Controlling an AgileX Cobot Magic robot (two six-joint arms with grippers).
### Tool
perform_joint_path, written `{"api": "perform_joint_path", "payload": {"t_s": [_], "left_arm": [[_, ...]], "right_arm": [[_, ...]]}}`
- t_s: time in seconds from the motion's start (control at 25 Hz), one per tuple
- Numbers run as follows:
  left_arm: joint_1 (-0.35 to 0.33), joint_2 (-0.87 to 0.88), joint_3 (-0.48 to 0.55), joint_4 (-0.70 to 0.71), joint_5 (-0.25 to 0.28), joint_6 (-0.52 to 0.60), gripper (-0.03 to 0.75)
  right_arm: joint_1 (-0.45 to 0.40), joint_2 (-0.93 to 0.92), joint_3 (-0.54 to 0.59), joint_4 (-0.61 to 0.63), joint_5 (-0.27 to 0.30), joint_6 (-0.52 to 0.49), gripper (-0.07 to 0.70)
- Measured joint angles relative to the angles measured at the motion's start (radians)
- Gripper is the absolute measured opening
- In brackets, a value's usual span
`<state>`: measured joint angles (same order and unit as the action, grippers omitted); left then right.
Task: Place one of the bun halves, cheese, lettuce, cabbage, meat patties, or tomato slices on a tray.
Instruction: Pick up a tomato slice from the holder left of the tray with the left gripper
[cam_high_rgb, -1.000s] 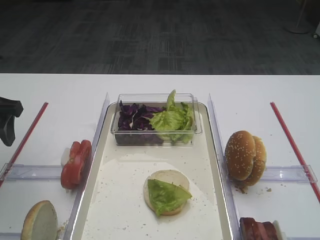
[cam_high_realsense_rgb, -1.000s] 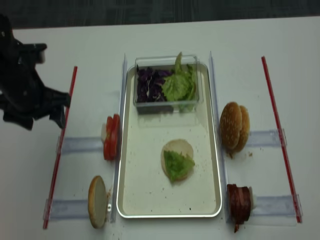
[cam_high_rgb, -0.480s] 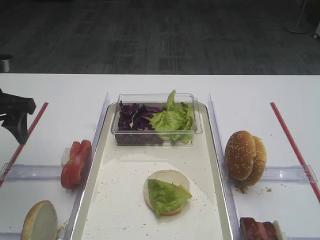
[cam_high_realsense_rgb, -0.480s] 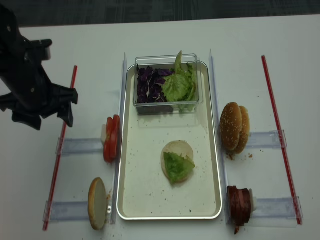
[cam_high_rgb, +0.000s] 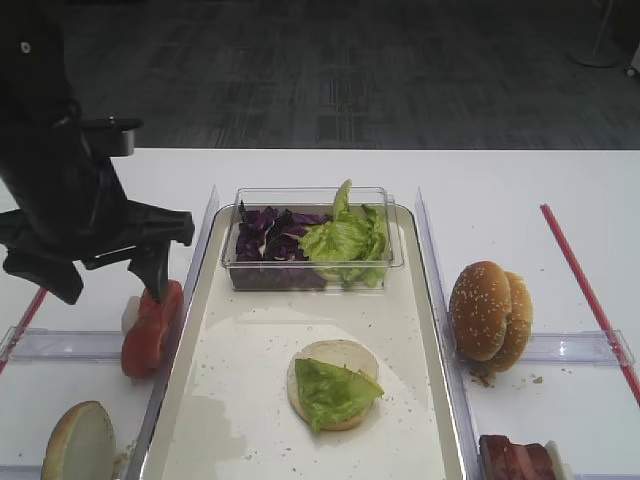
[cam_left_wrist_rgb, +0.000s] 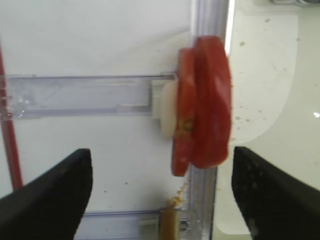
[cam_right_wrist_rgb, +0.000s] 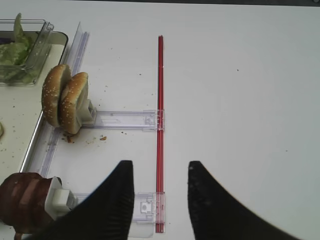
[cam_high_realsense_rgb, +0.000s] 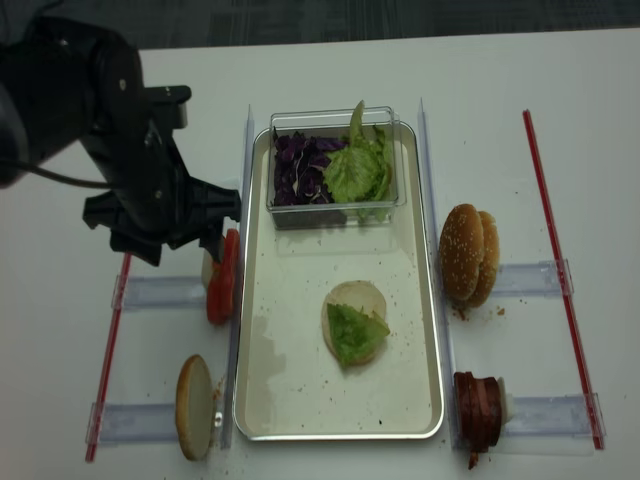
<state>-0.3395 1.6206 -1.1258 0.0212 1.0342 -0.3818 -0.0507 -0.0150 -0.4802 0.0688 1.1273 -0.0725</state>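
My left gripper (cam_high_rgb: 105, 278) (cam_high_realsense_rgb: 178, 245) is open and hovers just above the upright red tomato slices (cam_high_rgb: 152, 325) (cam_high_realsense_rgb: 222, 280), left of the tray (cam_high_rgb: 240, 390) (cam_high_realsense_rgb: 290, 380). In the left wrist view the tomato slices (cam_left_wrist_rgb: 205, 120) stand ahead of the wide-apart jaws of the left gripper (cam_left_wrist_rgb: 161, 156), untouched. On the tray a bun half (cam_high_rgb: 340, 354) lies with a lettuce leaf (cam_high_rgb: 335, 390) on it. My right gripper (cam_right_wrist_rgb: 160, 167) is open over bare table, near the meat patties (cam_right_wrist_rgb: 22, 205).
A clear tub at the tray's far end holds purple cabbage (cam_high_rgb: 265, 235) and lettuce (cam_high_rgb: 345, 240). Seeded buns (cam_high_rgb: 490, 315) (cam_right_wrist_rgb: 65, 97) stand right of the tray, a cut bun half (cam_high_rgb: 78, 445) at the near left. Red strips (cam_high_rgb: 590, 290) and clear plastic rails flank the tray.
The left arm has swung in from the table's far left edge to above the tomato slices. Its jaws stay open. Nothing on the tray has moved.
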Motion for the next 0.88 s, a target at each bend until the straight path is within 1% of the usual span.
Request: {"api": "perform_joint_path", "payload": {"t_s": [0.12,0.2,0.32,0.52,0.88], "left_arm": [[-0.067,0.0,0.0,-0.002,-0.026,-0.073,0.526],[-0.096,0.002,0.0,-0.002,-0.037,-0.111,0.526],[-0.123,0.002,0.0,-0.002,-0.042,-0.152,0.526],[-0.144,0.002,0.0,-0.004,-0.046,-0.189,0.526],[-0.145,0.026,-0.009,-0.021,-0.067,-0.191,0.526]], "right_arm": [[0.0,0.0,0.0,0.0,0.0,0.0,0.293],[0.0,0.0,0.0,0.0,0.0,0.0,0.281],[0.0,0.0,0.0,0.0,0.0,0.0,0.257],[0.0,0.0,0.0,0.0,0.0,0.0,0.23],[0.0,0.0,0.0,0.0,0.0,0.0,0.169]]}}
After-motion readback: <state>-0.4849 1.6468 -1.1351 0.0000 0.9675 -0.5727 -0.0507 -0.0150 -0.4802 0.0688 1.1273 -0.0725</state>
